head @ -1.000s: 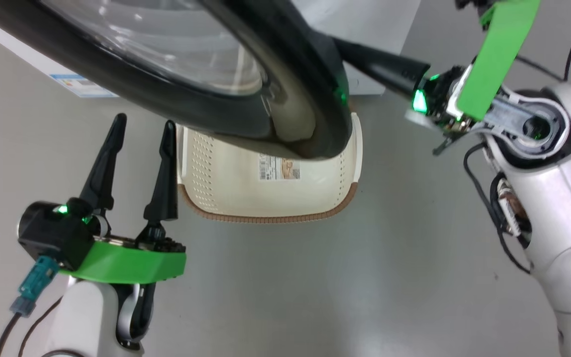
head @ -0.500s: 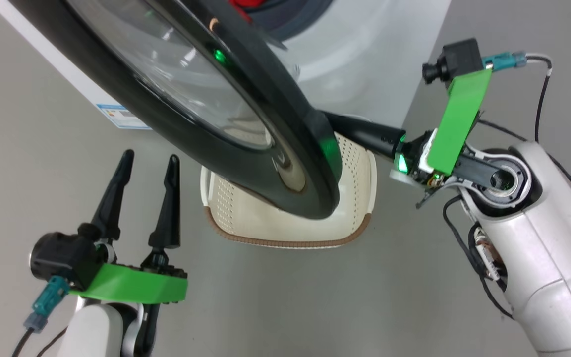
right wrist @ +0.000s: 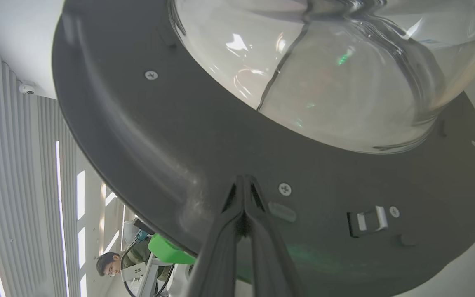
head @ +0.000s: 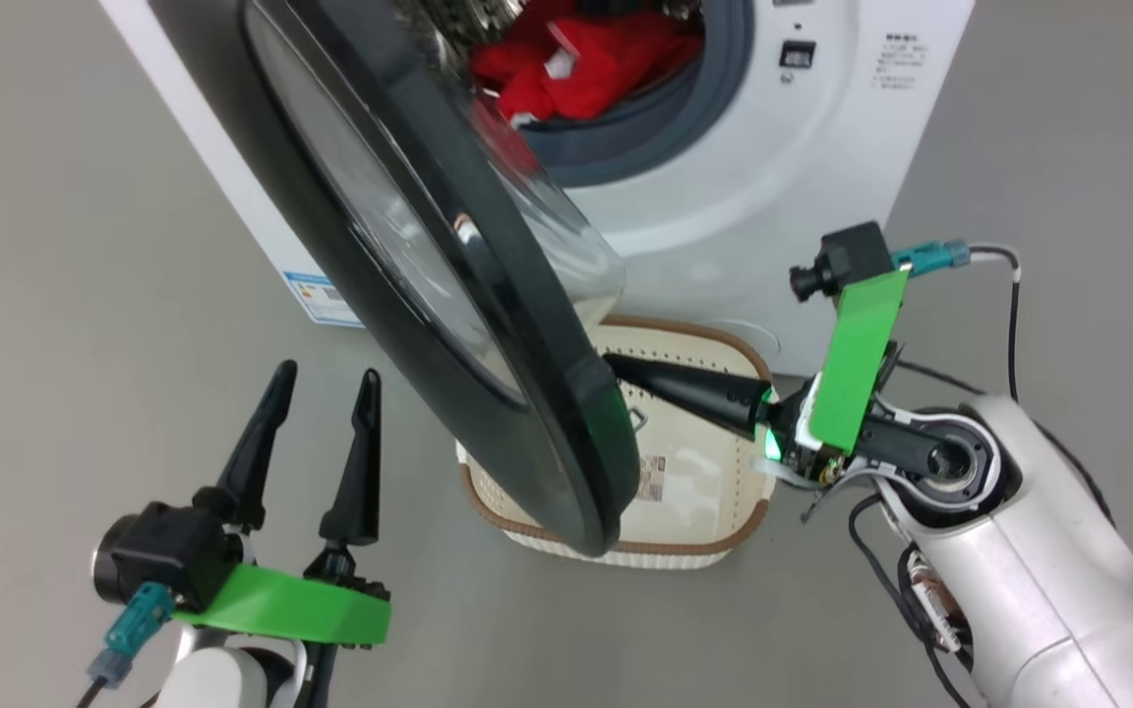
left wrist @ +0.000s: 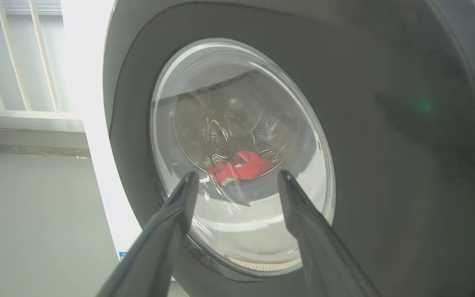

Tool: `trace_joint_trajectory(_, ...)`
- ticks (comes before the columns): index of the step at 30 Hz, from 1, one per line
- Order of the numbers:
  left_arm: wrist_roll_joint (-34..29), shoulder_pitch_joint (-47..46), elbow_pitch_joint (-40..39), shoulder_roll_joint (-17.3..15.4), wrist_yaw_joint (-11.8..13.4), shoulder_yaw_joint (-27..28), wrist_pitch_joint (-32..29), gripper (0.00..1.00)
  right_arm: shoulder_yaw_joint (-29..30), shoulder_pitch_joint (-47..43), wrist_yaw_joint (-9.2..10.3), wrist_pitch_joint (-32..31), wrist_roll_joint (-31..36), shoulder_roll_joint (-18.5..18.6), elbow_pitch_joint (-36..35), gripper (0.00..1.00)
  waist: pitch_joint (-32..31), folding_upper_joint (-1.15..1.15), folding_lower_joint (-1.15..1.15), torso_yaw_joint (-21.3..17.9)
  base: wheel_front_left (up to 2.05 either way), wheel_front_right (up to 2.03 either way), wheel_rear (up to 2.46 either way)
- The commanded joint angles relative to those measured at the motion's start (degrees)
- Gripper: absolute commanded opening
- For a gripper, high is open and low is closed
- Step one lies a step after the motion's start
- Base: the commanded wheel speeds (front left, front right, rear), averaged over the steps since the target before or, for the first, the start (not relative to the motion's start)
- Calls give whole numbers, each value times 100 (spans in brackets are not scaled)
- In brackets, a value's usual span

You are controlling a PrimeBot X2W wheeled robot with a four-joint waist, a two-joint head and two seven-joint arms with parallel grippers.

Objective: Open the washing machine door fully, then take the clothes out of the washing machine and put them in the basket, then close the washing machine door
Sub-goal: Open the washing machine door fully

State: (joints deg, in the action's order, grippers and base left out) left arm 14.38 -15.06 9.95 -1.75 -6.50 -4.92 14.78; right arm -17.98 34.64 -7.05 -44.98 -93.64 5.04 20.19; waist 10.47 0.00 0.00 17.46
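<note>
Touching door (head: 448,295) inner rim: right gripper (right wrist: 242,181), fingers pinched together, holding nothing. Left gripper (head: 326,379) spread wide, empty, at 7 o'clock. Door half-open, long axis 11-to-5, bulge facing machine (head: 773,167). Likely heavy, stiff, slick: push rim, not window. Clothes (head: 596,59) inside machine at 12; basket (head: 685,329) under door.

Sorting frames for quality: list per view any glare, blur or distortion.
Head view: sharp, only soft reflections on the glossy rim of the washing machine door. Left wrist view: the white side of the washing machine is blown out, the door hazy, the clothes warped through its glass. Right wrist view: wide-angle bending of the door's rim, bright glints on its glass, windows overexposed.
</note>
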Motion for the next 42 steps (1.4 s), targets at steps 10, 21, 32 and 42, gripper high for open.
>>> trace_joint_trajectory(10, 14, 200, -6, -113, 65, 43, 22, 100, -359, -293, -44, 47, 7, -201, -35, 0, -657, 0, 0, 600, 0, 0, 0)
trace_joint_trajectory(21, 40, 300, 55, -113, 87, -83, 22, 100, -512, -338, -44, 207, -49, -214, 219, 0, -901, 0, 0, 1239, 0, 0, 0)
trace_joint_trajectory(32, 71, 462, -217, -113, 203, 190, 22, 100, -1092, 17, -44, 218, -370, -215, 343, 0, -779, 0, 0, 1366, 0, 0, 0)
trace_joint_trajectory(42, 71, 607, -379, -113, 256, 297, 22, 100, -1435, 231, -44, 427, -538, -216, 438, 0, -784, 0, 0, 1392, 0, 0, 0)
